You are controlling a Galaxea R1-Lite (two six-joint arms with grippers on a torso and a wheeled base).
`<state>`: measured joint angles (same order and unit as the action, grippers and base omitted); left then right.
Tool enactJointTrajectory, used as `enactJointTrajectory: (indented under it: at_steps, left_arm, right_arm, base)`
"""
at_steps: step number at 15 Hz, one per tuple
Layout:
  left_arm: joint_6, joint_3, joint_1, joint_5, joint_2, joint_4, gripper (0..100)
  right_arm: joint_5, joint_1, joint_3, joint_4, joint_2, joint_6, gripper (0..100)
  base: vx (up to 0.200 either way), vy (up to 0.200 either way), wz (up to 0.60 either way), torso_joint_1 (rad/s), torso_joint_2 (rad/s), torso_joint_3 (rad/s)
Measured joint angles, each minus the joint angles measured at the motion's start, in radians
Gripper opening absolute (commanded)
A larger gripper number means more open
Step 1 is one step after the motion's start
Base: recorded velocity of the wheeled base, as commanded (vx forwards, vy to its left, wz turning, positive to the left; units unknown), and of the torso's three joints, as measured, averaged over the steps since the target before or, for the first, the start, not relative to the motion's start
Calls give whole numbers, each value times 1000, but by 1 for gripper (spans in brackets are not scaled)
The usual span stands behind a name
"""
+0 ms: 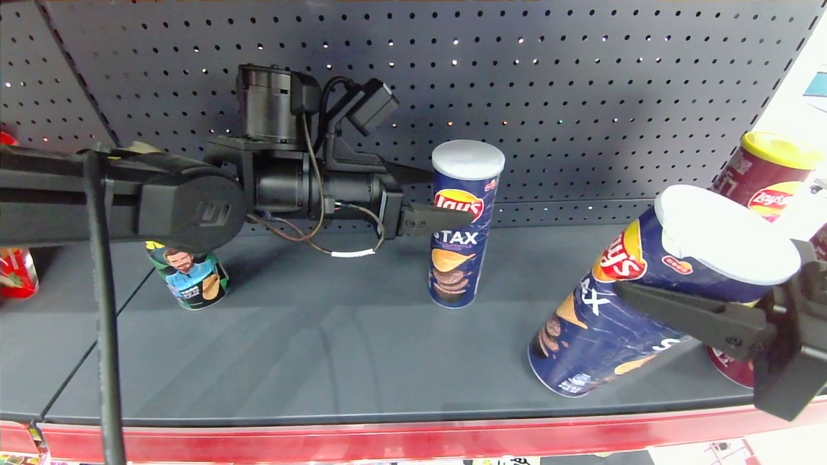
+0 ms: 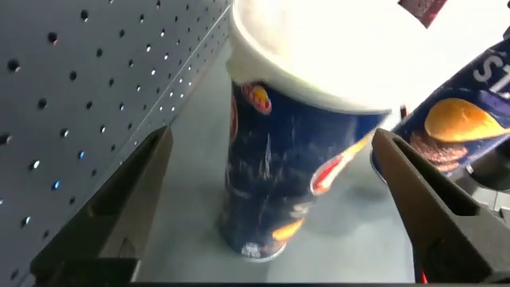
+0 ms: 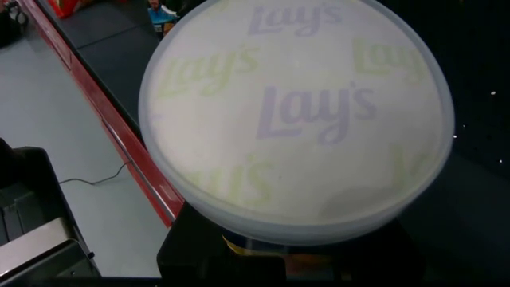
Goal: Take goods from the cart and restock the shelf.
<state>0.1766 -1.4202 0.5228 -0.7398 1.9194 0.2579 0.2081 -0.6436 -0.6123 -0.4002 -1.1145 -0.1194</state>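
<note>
Shelf (image 1: 336, 361): grey deck with a red front lip and a pegboard back (image 1: 581, 77); the goods go here.
Tilted blue can (image 1: 601, 336): right of the upright blue can and nearer the lip, leaning with its white lid toward the robot. I cannot tell if its lower rim touches the deck.
Upright blue can (image 1: 465, 258): the landmark, standing mid-deck on its base, white lid on top.
Maroon can (image 1: 765, 177): right of the upright blue can, just behind the tilted one, so clearance looks tight.
Green can (image 1: 188, 279): well left of the upright blue can, under the left arm.
Right gripper (image 1: 633, 258): clamped across the tilted can's upper body.
Left gripper (image 1: 451, 197): fingers spread on either side of the upright blue can, with gaps visible at the wrist.
Step, as I judge it: moving the left gripper in to grasp the upright blue can, while the right holds the tilted can still.
Doing it well: keep the tilted can still and off the maroon can. The left gripper should go on forward around the upright blue can and close on it.
</note>
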Motion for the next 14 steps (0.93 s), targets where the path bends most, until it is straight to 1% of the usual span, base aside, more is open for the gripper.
enactJointTrajectory:
  at_steps: [2, 6, 11, 12, 14]
  left_arm:
    - [0, -19, 12, -1, 20, 0, 100]
    - [0, -27, 21, -1, 44, 1, 100]
    - [0, -54, 45, 11, 70, 1, 100]
    - [0, -62, 53, 14, 75, 1, 0]
    - [0, -73, 63, 20, 84, 0, 0]
  right_arm:
    - [0, 0, 0, 0, -1, 0, 0]
    - [0, -1, -7, 11, -1, 0, 0]
    - [0, 0, -19, 29, -1, 0, 0]
    - [0, 0, -19, 29, -1, 0, 0]
    - [0, 0, -21, 29, -1, 0, 0]
  base:
    - [0, 0, 0, 0, 0, 0]
    - [0, 0, 0, 0, 0, 0]
    - [0, 0, 0, 0, 0, 0]
    - [0, 0, 0, 0, 0, 0]
    - [0, 0, 0, 0, 0, 0]
